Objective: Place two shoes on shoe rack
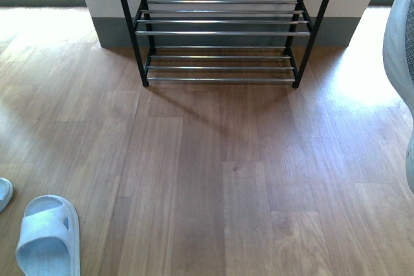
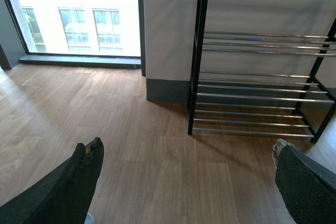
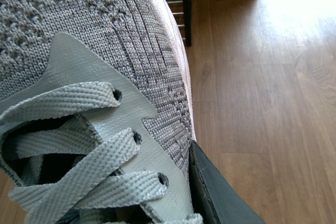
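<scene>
Right gripper has the grey knit sneaker with flat woven laces. One dark rubbery finger is pressed flat against the shoe's outer side, and the other finger is hidden behind the shoe. Up close, the upper is a chunky open mesh on top that changes to tighter ribbed knit towards the edge. A smooth matte grey overlay with punched eyelets carries the laces. In the front view the sneaker is out of sight, off to the right of the rack and not on it.

The low shoe rack with black metal side frames and thin shiny chrome bars stands against the pale wall with a dark grey skirting.

Left gripper is spread wide with nothing in it. It has two black fingers with a rough, fabric-like surface, hanging over the wood-look plank floor.

The pale-blue moulded plastic slide sandal sits on the floor at the near left, well away from the rack, with a broad smooth strap and a rounded toe. The edge of a second pale shoe just shows beside it.
</scene>
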Action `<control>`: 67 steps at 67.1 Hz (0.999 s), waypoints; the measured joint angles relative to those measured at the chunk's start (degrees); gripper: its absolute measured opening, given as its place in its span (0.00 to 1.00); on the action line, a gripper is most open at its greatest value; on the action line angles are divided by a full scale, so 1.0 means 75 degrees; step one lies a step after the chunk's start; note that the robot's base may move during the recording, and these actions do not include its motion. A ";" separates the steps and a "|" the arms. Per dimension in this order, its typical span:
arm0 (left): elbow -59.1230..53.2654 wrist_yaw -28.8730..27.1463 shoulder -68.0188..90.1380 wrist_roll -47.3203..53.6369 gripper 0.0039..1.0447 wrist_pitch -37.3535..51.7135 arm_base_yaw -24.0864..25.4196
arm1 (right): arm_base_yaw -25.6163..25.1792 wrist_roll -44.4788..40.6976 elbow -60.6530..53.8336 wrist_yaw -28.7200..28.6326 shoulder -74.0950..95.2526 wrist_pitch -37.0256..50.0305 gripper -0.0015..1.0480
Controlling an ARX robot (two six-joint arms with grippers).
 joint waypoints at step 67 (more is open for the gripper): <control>0.3098 -0.2291 1.0739 -0.6618 0.91 0.2264 -0.2684 | -0.0041 0.0003 -0.0017 0.0012 -0.0003 -0.0006 0.01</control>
